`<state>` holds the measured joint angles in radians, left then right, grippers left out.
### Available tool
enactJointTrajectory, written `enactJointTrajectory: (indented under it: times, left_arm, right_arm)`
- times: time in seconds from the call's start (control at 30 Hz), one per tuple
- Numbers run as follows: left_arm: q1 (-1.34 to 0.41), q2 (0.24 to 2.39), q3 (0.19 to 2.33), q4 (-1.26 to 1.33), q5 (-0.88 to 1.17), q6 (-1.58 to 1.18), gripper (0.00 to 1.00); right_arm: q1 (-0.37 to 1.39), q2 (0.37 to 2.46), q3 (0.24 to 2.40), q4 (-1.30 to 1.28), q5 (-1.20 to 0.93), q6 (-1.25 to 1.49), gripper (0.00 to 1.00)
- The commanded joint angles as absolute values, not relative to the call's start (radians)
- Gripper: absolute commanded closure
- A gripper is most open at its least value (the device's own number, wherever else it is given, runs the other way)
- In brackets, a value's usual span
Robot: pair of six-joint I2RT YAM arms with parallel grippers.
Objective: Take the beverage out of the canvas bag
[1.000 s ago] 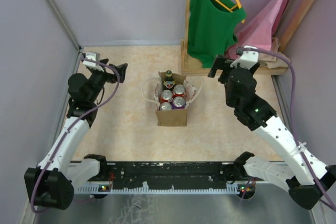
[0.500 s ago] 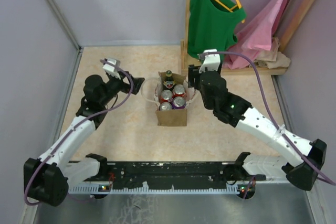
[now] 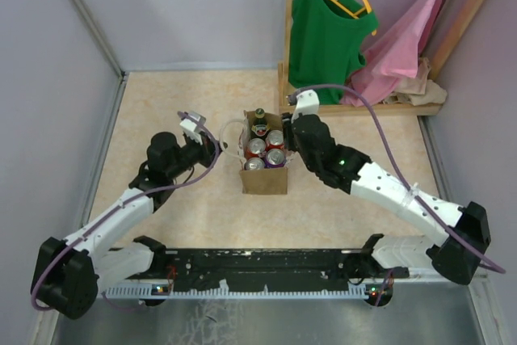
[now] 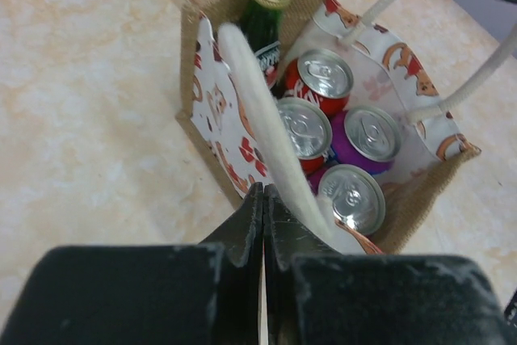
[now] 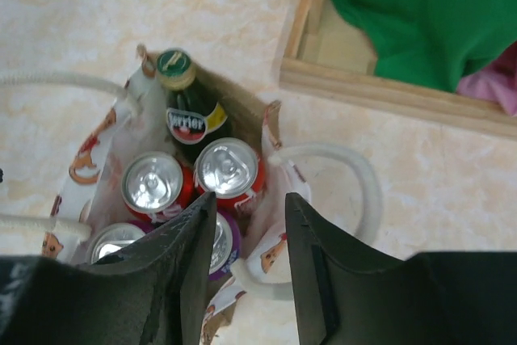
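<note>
The canvas bag (image 3: 264,181) could be toppled by uneven pulling: left gripper (image 4: 263,191) shut at its left loop handle, right gripper (image 5: 250,198) partly open above its right side, hold undetermined.

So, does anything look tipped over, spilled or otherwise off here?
Nothing stands out. The canvas bag stands upright, with the green bottle and four cans upright inside it, and no spill is visible.

The canvas bag (image 3: 264,179) stands upright and open just beside the base of the rack (image 3: 288,38), on its near left. It is tan-brown outside and printed white inside, with two white loop handles (image 4: 254,94). In it stand a green bottle (image 5: 187,119), at the end nearest the rack, and four cans (image 4: 303,128) with their tops up.
</note>
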<state>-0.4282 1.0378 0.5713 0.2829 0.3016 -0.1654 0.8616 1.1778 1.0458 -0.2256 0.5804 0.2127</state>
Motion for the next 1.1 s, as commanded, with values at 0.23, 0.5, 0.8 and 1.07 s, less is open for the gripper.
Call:
enactJointTrajectory:
  times: [0.23, 0.5, 0.8, 1.07]
  left_arm:
    - [-0.482, 0.887, 0.506, 0.189, 0.254, -0.23, 0.7]
    - [-0.491, 0.736, 0.428, 0.166, 0.25, -0.319, 0.04]
    - [-0.5, 0.765, 0.379, 0.262, 0.258, -0.367, 0.0]
    - [-0.52, 0.942, 0.414, 0.457, 0.321, -0.385, 0.0]
  right_arm:
    - [0.867, 1.349, 1.077, -0.231, 0.43, 0.269, 0.43]
    - [0.867, 1.39, 1.075, -0.245, 0.402, 0.303, 0.1]
    - [0.868, 1.363, 1.029, -0.285, 0.351, 0.332, 0.06]
    - [0.878, 1.382, 1.026, -0.324, 0.331, 0.316, 0.11]
